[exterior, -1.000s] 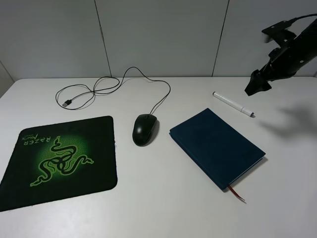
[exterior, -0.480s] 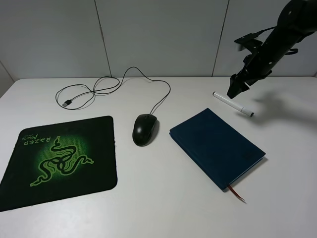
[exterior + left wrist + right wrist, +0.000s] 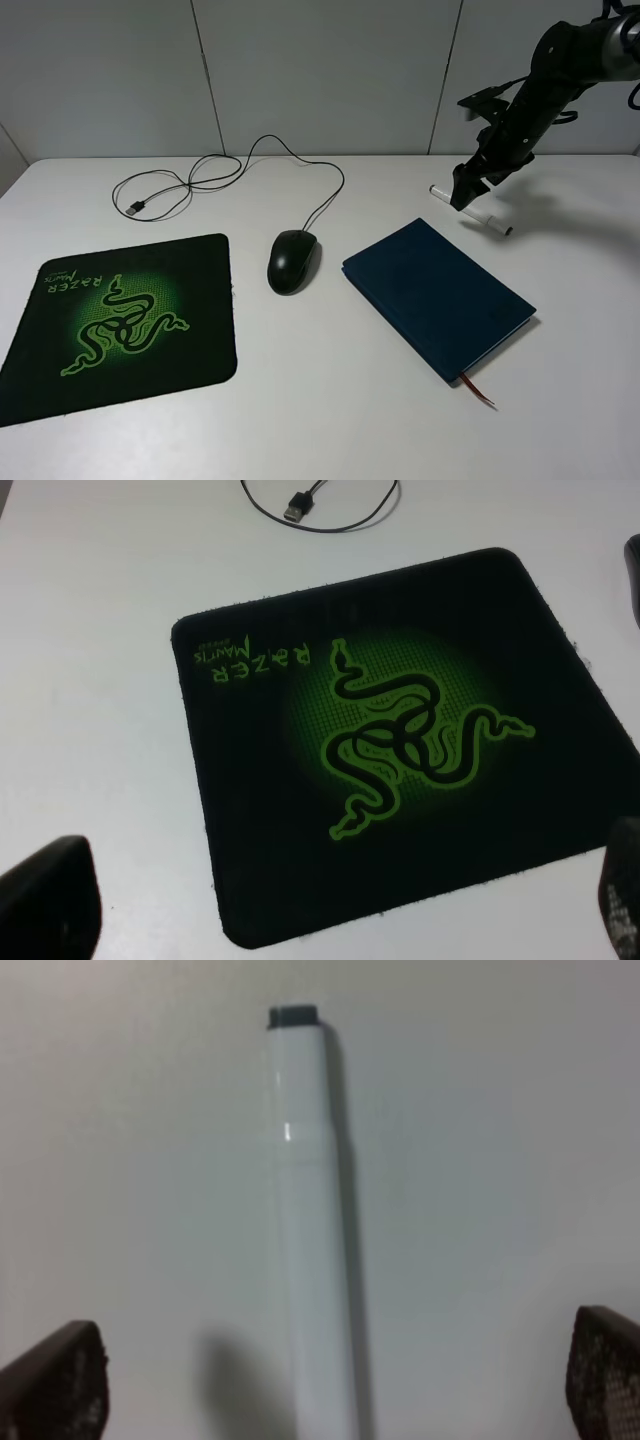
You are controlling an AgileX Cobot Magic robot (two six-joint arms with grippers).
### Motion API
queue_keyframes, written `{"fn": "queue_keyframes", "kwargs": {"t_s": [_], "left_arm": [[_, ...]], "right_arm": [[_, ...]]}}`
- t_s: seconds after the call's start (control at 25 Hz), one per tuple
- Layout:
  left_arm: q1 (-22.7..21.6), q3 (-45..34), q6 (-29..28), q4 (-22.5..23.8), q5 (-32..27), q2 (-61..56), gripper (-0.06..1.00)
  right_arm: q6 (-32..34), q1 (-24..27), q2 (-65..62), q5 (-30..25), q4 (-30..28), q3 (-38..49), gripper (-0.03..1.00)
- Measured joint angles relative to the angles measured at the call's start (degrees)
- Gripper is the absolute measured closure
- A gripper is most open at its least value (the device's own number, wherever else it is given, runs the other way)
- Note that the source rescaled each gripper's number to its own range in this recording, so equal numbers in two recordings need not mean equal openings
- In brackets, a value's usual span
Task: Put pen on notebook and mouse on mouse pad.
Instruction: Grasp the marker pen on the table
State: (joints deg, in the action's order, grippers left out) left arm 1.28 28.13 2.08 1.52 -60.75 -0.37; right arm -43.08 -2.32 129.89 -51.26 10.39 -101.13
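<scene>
The white pen (image 3: 493, 221) lies on the table beyond the notebook's far corner. My right gripper (image 3: 467, 193) hangs low right over its middle, open. In the right wrist view the pen (image 3: 310, 1210) runs between the two spread fingertips (image 3: 55, 1380), untouched. The navy notebook (image 3: 438, 297) lies shut at centre right, with its ribbon sticking out toward the front. The black mouse (image 3: 292, 260) rests on the bare table between notebook and mouse pad (image 3: 120, 325). My left gripper (image 3: 335, 905) is open above the pad's (image 3: 400, 730) edge and out of the exterior view.
The mouse cable (image 3: 230, 172) loops across the back of the table and ends in a USB plug (image 3: 133, 208) behind the pad. A grey panelled wall closes off the far side. The table (image 3: 330, 420) is white.
My right arm has swung left and down from the far right, and its gripper now stands over the pen. Pen, mouse, notebook and pad have not moved.
</scene>
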Motion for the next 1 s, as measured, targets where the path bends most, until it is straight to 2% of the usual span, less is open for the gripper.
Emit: {"fn": "queue_keyframes", "kwargs": {"t_s": [1.0], "left_arm": [[0.0, 0.0, 0.0, 0.0, 0.0, 0.0, -0.06]], "right_arm": [[1.7, 0.0, 3.2, 1.8, -2.0, -0.1, -0.03]]}}
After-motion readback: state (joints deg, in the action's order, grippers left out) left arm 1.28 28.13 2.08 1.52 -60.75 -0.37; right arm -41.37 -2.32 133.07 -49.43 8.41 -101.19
